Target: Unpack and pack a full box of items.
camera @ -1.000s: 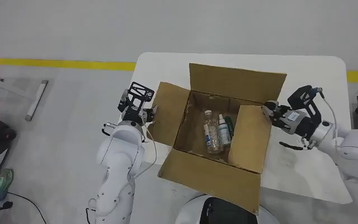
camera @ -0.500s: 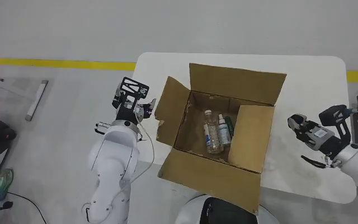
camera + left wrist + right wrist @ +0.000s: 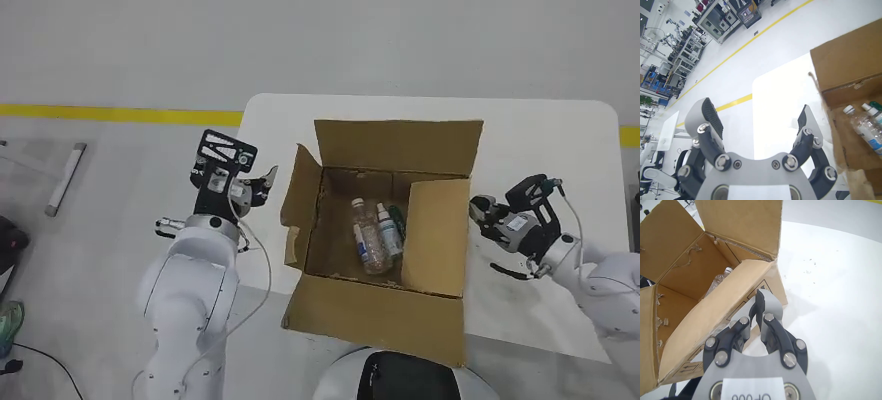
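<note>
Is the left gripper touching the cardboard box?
Apart. The left wrist view shows bare white table between the open left gripper and the cardboard box flap.

Bright, flat overhead light everywhere, no hard shadows. The white table (image 3: 560,140) looks dull grey-white in the top view, and in the left wrist view it burns out to pure white. Inside the box (image 3: 395,148) the light drops: its bottom sits in brown shade, while the clear bottle (image 3: 365,240) picks up small sparkles. In the right wrist view a soft grey shadow spreads on the table beside the box's corner. The left wrist view bends hard at its edges: the yellow floor line (image 3: 772,24) bows and the racks (image 3: 683,49) lean over.
</note>
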Controlling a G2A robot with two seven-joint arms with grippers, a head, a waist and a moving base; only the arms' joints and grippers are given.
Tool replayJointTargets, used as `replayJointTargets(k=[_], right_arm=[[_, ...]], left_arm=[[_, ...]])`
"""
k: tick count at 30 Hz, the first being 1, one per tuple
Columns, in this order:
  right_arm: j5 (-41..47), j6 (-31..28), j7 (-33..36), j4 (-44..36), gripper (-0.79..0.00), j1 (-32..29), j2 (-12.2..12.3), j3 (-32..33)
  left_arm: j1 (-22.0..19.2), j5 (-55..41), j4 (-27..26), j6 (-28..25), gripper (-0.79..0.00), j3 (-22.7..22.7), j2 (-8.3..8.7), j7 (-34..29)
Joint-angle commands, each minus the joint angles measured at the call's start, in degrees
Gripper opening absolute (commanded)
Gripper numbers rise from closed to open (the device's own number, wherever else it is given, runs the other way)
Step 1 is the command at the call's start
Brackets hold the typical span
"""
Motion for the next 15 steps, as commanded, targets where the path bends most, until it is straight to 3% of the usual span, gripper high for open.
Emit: replayJointTargets(k=[1,9,15], right_arm=[[-0.4,0.1,0.0,0.8,-0.785,1.4,-0.1,-0.7],[1.2,0.1,-2.5,0.6,-0.785,-3.1,0.2,4.5],[2.4,-0.9,-3.7,-1.5,-0.785,-9.1,0.4,10.4]], left_arm=[[-0.3,-3.4,-1.1,-0.4,0.0,0.5,-0.1,-0.3],[-2.2,-22.1,-1.6,0.4,0.0,5.0,-0.83,-3.3],[-3.3,-37.1,1.6,1.8,0.0,10.6,-1.43,-7.4]])
